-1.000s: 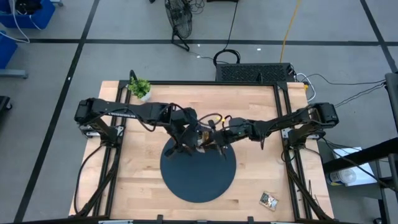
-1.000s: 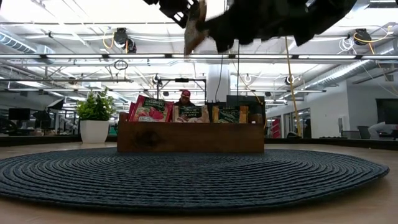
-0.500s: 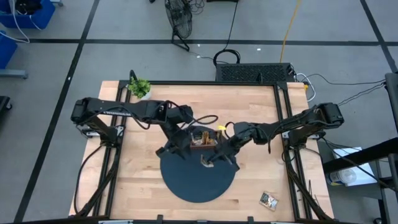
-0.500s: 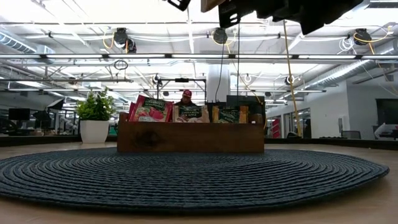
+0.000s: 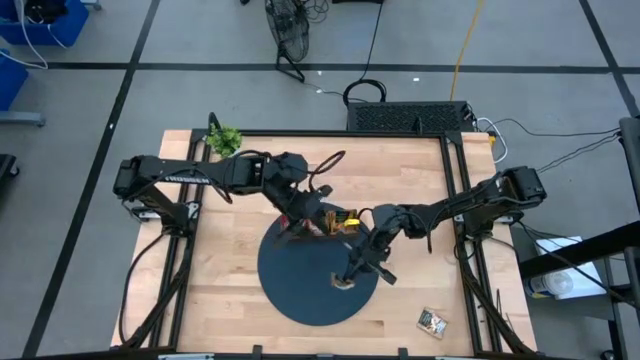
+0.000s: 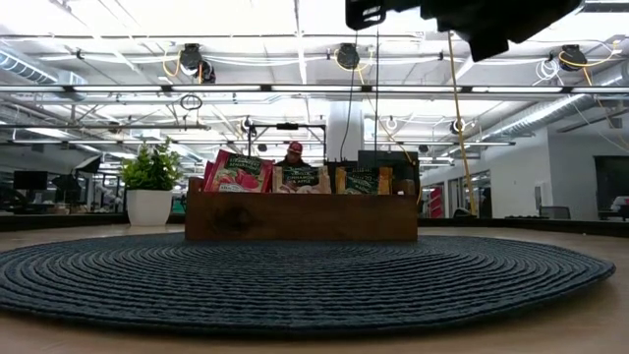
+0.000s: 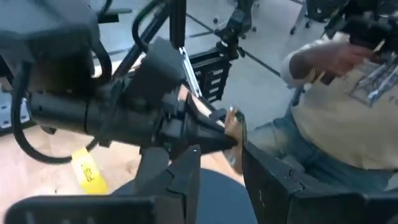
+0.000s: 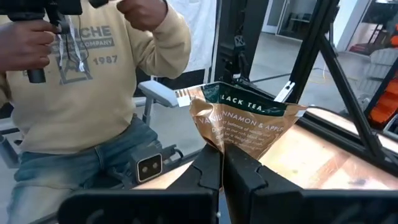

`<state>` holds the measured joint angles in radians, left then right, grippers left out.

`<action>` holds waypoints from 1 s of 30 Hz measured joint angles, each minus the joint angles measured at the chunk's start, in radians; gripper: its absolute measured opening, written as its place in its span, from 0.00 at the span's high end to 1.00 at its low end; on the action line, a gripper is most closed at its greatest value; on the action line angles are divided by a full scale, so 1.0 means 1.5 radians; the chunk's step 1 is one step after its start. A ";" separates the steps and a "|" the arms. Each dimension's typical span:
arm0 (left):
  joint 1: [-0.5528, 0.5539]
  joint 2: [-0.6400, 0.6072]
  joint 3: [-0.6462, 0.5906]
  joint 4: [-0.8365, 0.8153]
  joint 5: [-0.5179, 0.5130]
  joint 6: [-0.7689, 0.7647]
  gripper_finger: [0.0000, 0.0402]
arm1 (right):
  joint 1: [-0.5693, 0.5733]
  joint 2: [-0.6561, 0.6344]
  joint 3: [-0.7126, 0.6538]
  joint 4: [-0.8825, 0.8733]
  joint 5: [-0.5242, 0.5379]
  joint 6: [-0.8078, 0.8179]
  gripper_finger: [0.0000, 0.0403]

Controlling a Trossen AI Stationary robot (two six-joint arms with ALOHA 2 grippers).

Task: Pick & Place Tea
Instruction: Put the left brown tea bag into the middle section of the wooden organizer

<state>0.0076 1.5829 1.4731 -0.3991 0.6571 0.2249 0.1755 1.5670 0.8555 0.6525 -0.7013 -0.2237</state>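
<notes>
My right gripper (image 5: 345, 280) hangs above the near half of the round dark mat (image 5: 300, 295), shut on a beige-and-dark-green tea sachet (image 8: 244, 121). The wooden tray (image 6: 300, 218) stands on the mat's far part, with red, beige and green sachets (image 6: 236, 174) upright in its compartments. My left gripper (image 5: 322, 217) hovers over the tray. Its fingers (image 7: 180, 180) are open with nothing between them. One more sachet (image 5: 432, 321) lies flat on the table near the front right corner. My right gripper pinches the sachet's edge (image 8: 222, 146) between its two shut fingers, about midway along that edge. The rest of the sachet juts out past the fingertips, creased down its middle. It is lifted clear of the mat.
A small potted plant (image 5: 225, 140) stands at the table's far left corner. A person in a beige sweatshirt (image 8: 93, 74) is beyond the table, holding controllers. Dark arm parts (image 6: 462, 15) cross the top of the low view. Bare wood surrounds the mat.
My right gripper has carried the sachet from over the tray toward the table's near edge and out over the mat, turning as it went. My left gripper has risen and tipped its fingers upward above the tray.
</notes>
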 joint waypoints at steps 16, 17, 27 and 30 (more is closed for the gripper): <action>-0.119 0.034 0.000 -0.046 -0.092 0.032 0.70 | -0.013 0.002 0.000 -0.009 -0.034 -0.028 1.00; -0.115 0.037 0.000 -0.061 -0.075 0.055 0.70 | -0.011 0.002 0.000 -0.004 -0.056 -0.028 1.00; -0.017 0.056 -0.012 -0.062 0.103 0.159 0.71 | -0.023 -0.006 -0.002 -0.005 -0.028 -0.032 1.00; 0.035 0.046 -0.051 -0.025 0.144 0.161 0.74 | -0.043 -0.016 -0.002 -0.073 0.039 -0.041 1.00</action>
<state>0.0593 1.6521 1.3965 -0.4365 0.8728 0.4666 0.1107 1.5433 0.8522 0.5428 -0.6435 -0.2851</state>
